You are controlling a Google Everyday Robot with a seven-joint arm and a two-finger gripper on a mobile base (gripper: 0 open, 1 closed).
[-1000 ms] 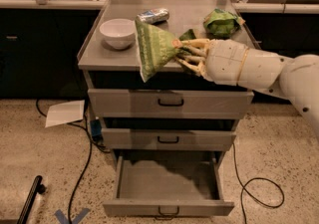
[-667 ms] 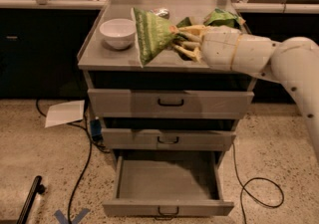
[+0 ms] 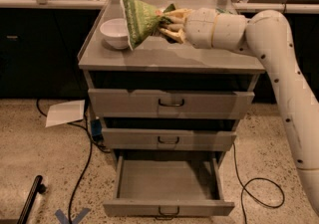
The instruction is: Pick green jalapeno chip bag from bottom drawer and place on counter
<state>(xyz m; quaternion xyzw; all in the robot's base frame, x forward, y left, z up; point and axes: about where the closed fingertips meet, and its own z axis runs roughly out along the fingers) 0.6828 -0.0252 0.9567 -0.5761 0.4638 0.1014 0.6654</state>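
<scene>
One green chip bag (image 3: 141, 20) hangs over the counter (image 3: 169, 59), tilted, with its broad striped face turned to the camera and its lower corner reaching down close to the grey surface; whether that corner touches the counter cannot be told. The bag's right end is pinched in the gripper (image 3: 167, 24), whose pale yellow fingers (image 3: 173, 17) are clamped on the crumpled dark green edge from above and below. The gripper sits above the back middle of the counter, at the end of a thick white arm (image 3: 279, 73) that comes in from the right and bends down along the right edge of the view.

Just left of the bag, and partly covered by it, a white bowl (image 3: 113, 34) stands on the counter near its left rim.

Below the counter, the cabinet's top drawer (image 3: 172, 102) and middle drawer (image 3: 168, 140) are shut, each with a small dark handle. The bottom drawer (image 3: 167, 180) is pulled all the way out, its flat grey floor bare.

On the speckled floor, a white sheet of paper (image 3: 65, 112) lies left of the cabinet, with a black cable (image 3: 82, 163) running past it. Another cable (image 3: 254, 188) loops to the right of the open drawer. A black bar (image 3: 30, 200) and a blue tape mark (image 3: 70, 215) lie at the lower left.
</scene>
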